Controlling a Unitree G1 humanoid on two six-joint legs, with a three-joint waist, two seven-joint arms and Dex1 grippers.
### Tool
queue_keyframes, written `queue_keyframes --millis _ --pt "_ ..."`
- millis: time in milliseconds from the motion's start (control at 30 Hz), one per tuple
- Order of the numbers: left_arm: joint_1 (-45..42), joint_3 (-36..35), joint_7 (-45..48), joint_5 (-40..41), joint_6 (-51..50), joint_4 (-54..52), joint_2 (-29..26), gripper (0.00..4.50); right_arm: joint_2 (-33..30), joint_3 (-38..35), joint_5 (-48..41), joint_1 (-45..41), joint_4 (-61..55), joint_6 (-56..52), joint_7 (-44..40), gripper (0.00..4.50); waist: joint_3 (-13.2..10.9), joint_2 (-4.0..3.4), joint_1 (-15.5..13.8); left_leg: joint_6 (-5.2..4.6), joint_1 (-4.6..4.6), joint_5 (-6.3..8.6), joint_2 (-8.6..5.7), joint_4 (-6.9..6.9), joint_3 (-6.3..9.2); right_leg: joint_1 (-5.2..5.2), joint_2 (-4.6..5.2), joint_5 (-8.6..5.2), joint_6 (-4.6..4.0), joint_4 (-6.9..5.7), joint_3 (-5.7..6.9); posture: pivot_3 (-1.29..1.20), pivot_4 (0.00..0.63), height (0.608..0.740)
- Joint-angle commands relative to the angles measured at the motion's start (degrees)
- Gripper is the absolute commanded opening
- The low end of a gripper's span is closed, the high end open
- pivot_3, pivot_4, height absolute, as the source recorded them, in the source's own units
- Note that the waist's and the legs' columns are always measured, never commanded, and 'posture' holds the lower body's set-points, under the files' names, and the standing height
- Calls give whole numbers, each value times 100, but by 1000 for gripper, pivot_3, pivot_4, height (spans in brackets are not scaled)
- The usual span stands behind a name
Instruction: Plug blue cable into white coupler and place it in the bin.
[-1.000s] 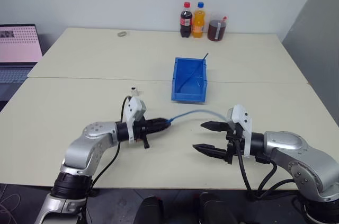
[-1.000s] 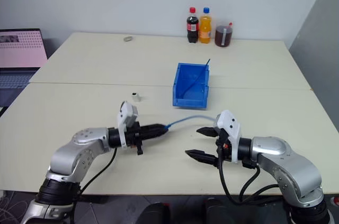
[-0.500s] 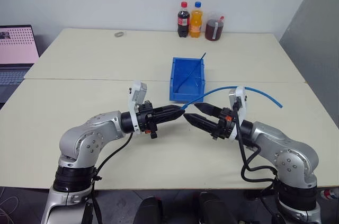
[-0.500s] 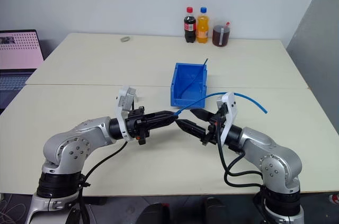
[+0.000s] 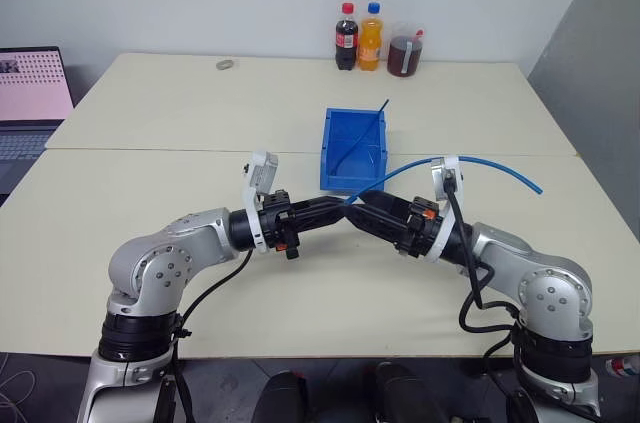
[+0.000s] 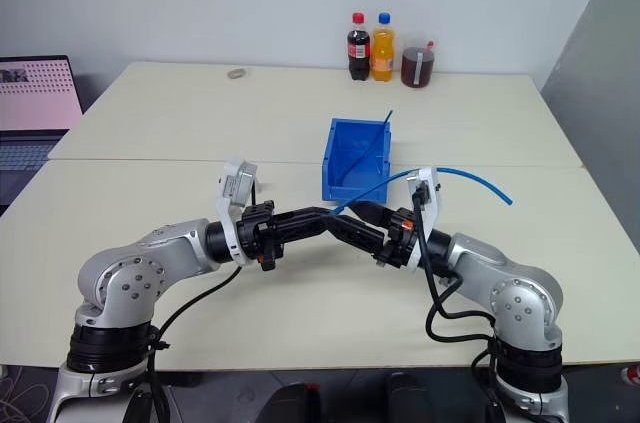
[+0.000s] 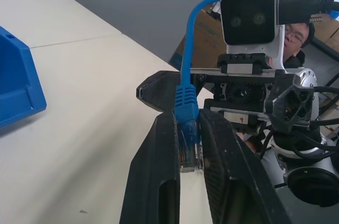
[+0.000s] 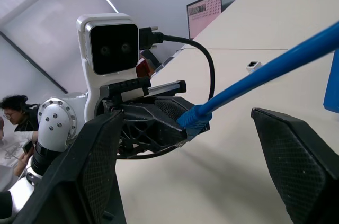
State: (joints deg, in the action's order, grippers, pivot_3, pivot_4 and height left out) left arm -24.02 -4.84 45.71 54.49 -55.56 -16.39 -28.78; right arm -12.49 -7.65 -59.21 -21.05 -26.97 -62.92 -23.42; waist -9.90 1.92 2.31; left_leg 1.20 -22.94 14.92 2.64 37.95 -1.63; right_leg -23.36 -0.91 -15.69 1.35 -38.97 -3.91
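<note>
Raised over the bench [image 5: 150,183] near the bin [image 5: 353,153], the cable [image 5: 480,165] plug is clamped in the left gripper [image 7: 186,144]; right gripper [image 8: 183,144] jaws are held apart around it.

2 bottles [image 5: 358,36], a jar [image 5: 405,54], a laptop [image 5: 33,93], perhaps tape [image 5: 228,65].

A pale beige tabletop [image 5: 180,123], made of two slabs joined along a seam, is seen. The bin [image 5: 352,151] is set near its middle, and the white coupler [image 8: 253,66] lies apart from it. Two bottles [image 5: 372,38], a jar and a small grey object [image 5: 228,65] are placed along the far edge.
</note>
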Motion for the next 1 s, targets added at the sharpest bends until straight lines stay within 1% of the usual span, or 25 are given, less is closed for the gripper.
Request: queue_keyframes --millis 33,100,200,233,333,400,500,767,833,867,967,1000 --pt "-105 -84 21 215 14 -287 -33 281 -25 24 -213 -115 -37 131 20 3234 0 0 0 0 0 0 0 0 0 0 0 0 0 0 0 0 150 740" --pt "-86 -68 37 226 17 -308 -63 281 -8 28 -307 -154 9 123 23 2628 0 0 0 0 0 0 0 0 -1 0 0 0 0 0 -1 0 150 740" --pt "-77 -62 47 234 29 -317 -82 281 -25 64 -415 -182 28 94 -10 2055 0 0 1 0 0 0 0 -1 0 -1 0 0 0 0 -1 0 150 740" --pt "-67 -56 65 224 44 -331 -94 281 -24 65 -461 -184 33 95 -4 1738 0 0 1 0 0 0 0 -1 -1 -1 0 0 0 0 -2 0 150 740" --pt "-16 -49 99 206 73 -359 -118 281 -56 83 -556 -189 50 102 2 1029 0 0 2 0 0 0 0 -2 -1 -1 0 0 0 1 -2 0 150 740" --pt "11 -49 112 194 96 -362 -124 281 -85 94 -591 -193 58 107 -9 593 0 0 2 0 0 0 0 -2 -2 -1 0 0 1 1 -2 0 150 740" --pt "20 -27 155 108 181 -340 -130 280 -140 102 -659 -194 70 128 -13 92 0 0 2 0 -1 0 0 -2 -2 -2 0 -1 0 1 -2 0 150 740" --pt "41 107 346 -298 527 -95 -198 279 -272 176 -693 -212 108 221 -75 55 -1 0 0 0 -1 0 0 -3 -2 -3 0 -1 0 2 -2 0 150 740" --pt "64 237 496 -473 598 -39 -313 988 -294 196 -688 -215 117 237 -92 54 -1 0 1 0 -1 0 0 -3 -3 -3 0 -1 0 2 -3 0 150 740" --pt "78 300 568 -551 624 -20 -368 1109 -305 205 -686 -216 121 247 -98 54 -1 0 2 0 -1 0 0 -3 -3 -4 0 -1 1 2 -3 0 150 740" --pt "148 290 579 -640 718 16 -389 1849 -353 248 -586 -214 130 328 -121 53 -2 -2 2 0 -2 0 0 -6 -5 -7 0 -1 0 2 -4 0 150 740" --pt "185 259 579 -616 700 -6 -407 1998 -367 259 -544 -208 134 357 -127 52 -2 -2 3 0 -2 0 0 -6 -5 -7 0 -1 0 2 -4 0 150 740"
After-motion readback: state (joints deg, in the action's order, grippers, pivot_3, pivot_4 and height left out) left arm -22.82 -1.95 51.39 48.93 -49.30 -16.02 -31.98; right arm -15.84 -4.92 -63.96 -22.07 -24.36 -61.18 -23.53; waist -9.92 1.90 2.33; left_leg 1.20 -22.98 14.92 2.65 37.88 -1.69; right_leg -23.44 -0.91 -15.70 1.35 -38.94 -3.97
